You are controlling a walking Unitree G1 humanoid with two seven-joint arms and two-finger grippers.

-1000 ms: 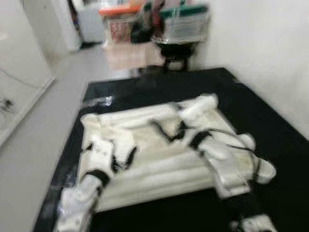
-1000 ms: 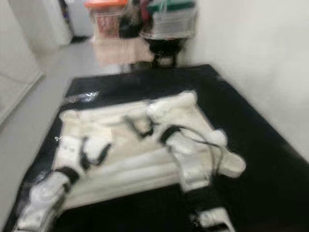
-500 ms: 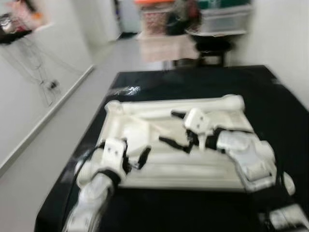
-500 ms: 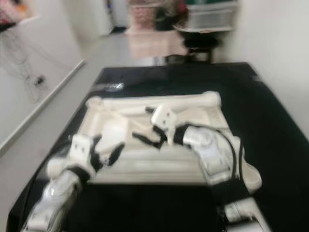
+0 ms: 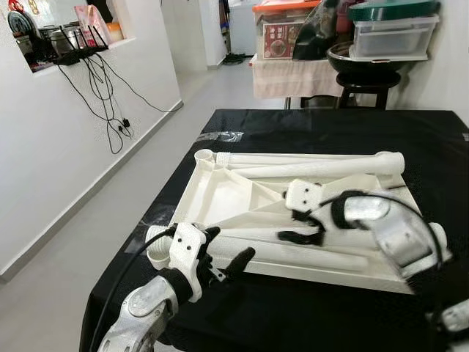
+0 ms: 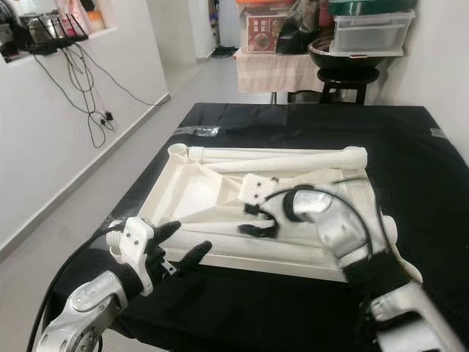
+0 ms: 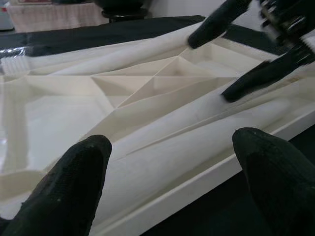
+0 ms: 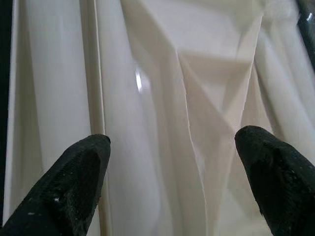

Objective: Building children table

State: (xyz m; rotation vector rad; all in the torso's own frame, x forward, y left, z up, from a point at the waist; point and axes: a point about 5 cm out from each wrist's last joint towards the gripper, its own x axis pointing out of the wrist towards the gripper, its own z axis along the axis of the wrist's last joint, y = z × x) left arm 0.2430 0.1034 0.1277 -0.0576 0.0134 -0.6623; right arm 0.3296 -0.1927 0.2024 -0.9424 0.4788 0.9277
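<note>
The white children's table top [image 5: 220, 194] lies upside down on a black mat [image 5: 330, 125], its ribbed underside facing up. White tube legs lie loose on it: one along the far edge [image 5: 308, 158], one beside that [image 5: 330, 169], two side by side along the near edge [image 5: 315, 254]. My left gripper [image 5: 231, 243] hovers open at the near left corner, holding nothing. My right gripper [image 5: 291, 226] hangs open over the middle of the underside, just above the ribs [image 8: 206, 98]. In the left wrist view, my left fingers [image 7: 74, 187] frame the near legs [image 7: 187, 147].
A white wall with hanging cables [image 5: 102, 88] runs along the left, with grey floor [image 5: 95, 213] between it and the mat. Behind the mat stand a cloth-covered table [image 5: 293, 73] and a dark stool [image 5: 366, 84] stacked with plastic boxes. A white wall closes the right side.
The camera has swung and the picture has sharpened. My right gripper has come down over the middle of the top. My left gripper stays by the near left corner.
</note>
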